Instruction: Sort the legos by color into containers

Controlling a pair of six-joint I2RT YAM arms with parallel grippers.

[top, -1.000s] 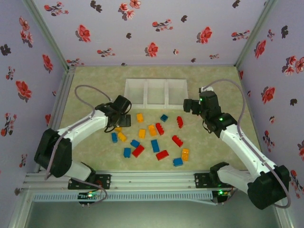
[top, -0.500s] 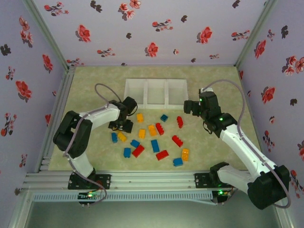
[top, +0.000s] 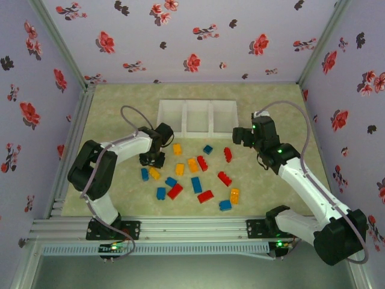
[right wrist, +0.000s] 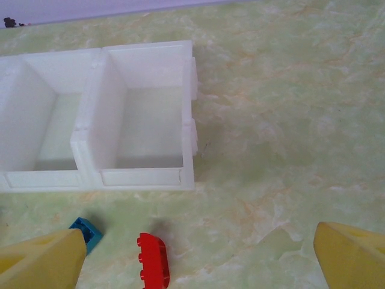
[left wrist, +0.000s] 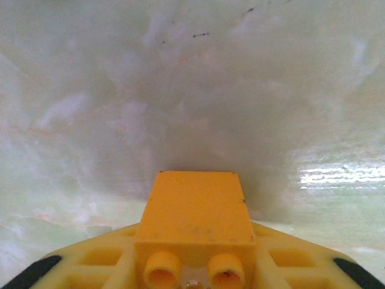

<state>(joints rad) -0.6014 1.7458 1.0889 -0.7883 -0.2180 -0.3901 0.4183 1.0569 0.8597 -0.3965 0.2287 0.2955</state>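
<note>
My left claw (top: 153, 159) clamped on a yellow brick (left wrist: 195, 208): slip risk at the lift.
The claw is low on the table (top: 108, 114), jaws against both sides of the brick, studs toward my wrist and most of the brick sticking out ahead. I judge the hold shallow, so it may twist or drop when raised. A blue brick (top: 145, 174) and a second yellow one (top: 155, 173) lie just beside, and a sideways drag could scatter them. The bins (top: 183, 117) stand near, beyond. My right claw (top: 240, 135) hangs wide open by their right end, where our paths could cross.
</note>
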